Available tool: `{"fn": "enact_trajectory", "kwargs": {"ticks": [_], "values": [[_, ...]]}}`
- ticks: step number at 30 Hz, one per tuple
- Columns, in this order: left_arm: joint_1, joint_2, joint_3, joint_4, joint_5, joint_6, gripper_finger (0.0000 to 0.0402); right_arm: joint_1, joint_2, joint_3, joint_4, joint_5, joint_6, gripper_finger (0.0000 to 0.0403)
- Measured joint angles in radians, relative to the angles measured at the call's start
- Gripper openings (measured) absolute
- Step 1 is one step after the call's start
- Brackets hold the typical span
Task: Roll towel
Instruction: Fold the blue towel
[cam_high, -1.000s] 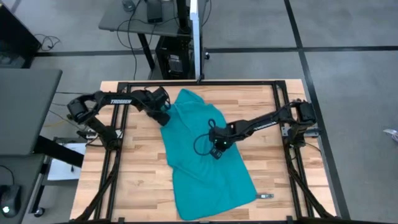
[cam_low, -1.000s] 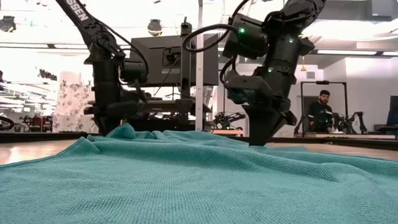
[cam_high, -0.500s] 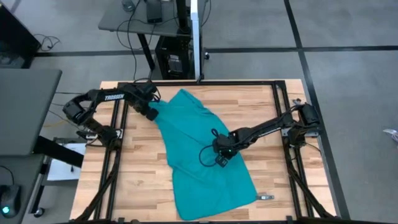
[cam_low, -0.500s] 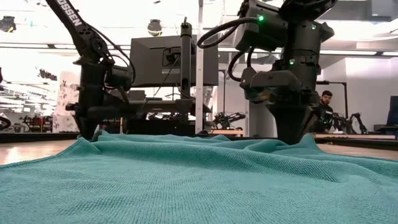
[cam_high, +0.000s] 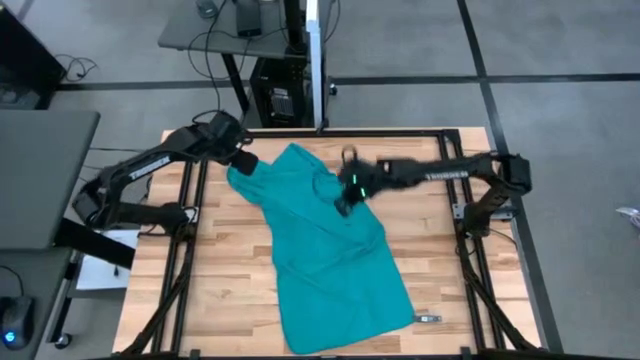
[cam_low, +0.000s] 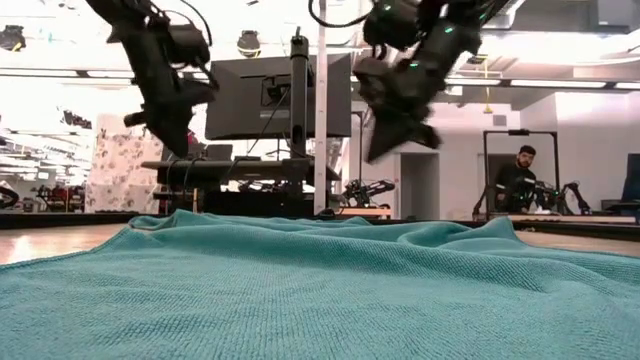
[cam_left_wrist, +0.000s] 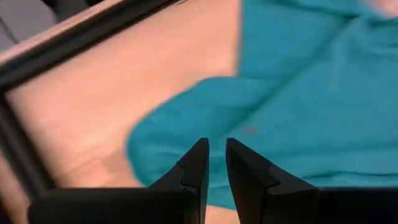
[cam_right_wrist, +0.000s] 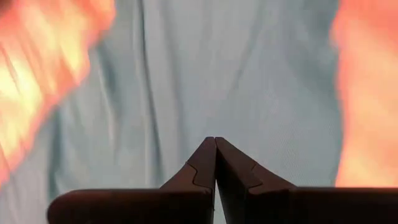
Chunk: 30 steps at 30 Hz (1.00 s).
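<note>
The teal towel (cam_high: 325, 250) lies spread on the wooden table, running from the far left to the near edge, with low folds at its far end (cam_low: 320, 230). My left gripper (cam_high: 240, 168) hangs above the towel's far left corner, its fingers (cam_left_wrist: 216, 155) a narrow gap apart and empty. My right gripper (cam_high: 345, 207) hangs above the towel's far middle, shut and empty (cam_right_wrist: 215, 149). In the low view both grippers, left (cam_low: 170, 135) and right (cam_low: 385, 145), are clear of the cloth.
A black metal frame (cam_high: 200, 200) runs around the tabletop. A small dark object (cam_high: 427, 316) lies near the towel's near right corner. Bare wood (cam_high: 440, 250) shows right of the towel. A person (cam_low: 517, 175) sits in the room behind the table.
My left gripper has gone toward the table's far left corner along the towel, drawing its far left corner outward, then risen clear. My right gripper, which stood down on the towel's middle, has risen and gone toward the far edge. The towel's far end lies flatter.
</note>
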Motion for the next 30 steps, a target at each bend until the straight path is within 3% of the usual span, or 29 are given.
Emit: {"fn": "enact_trajectory", "kwargs": {"ticks": [5,11,16,19,26,30], "values": [[-0.11,-0.028,-0.009,-0.003,0.018,-0.116,0.0039,-0.118,0.222,0.176,0.037,-0.119,-0.075,0.0],[-0.23,-0.031,-0.009,-0.019,0.018,-0.225,0.0039,-0.164,0.447,0.464,-0.022,-0.126,-0.147,0.0],[-0.304,-0.032,-0.009,-0.053,0.018,-0.292,0.0039,-0.194,0.562,0.666,-0.109,-0.133,-0.152,0.0],[-0.324,-0.032,-0.009,-0.052,0.018,-0.306,0.0039,-0.2,0.646,0.804,-0.206,-0.192,-0.212,0.0],[-0.332,-0.032,-0.008,-0.059,0.018,-0.328,0.0039,-0.209,0.818,1.159,-0.441,-0.209,-0.3,0.0],[-0.332,-0.032,-0.008,-0.069,0.017,-0.332,0.0039,-0.242,0.836,1.166,-0.5,-0.238,-0.291,0.0]]}}
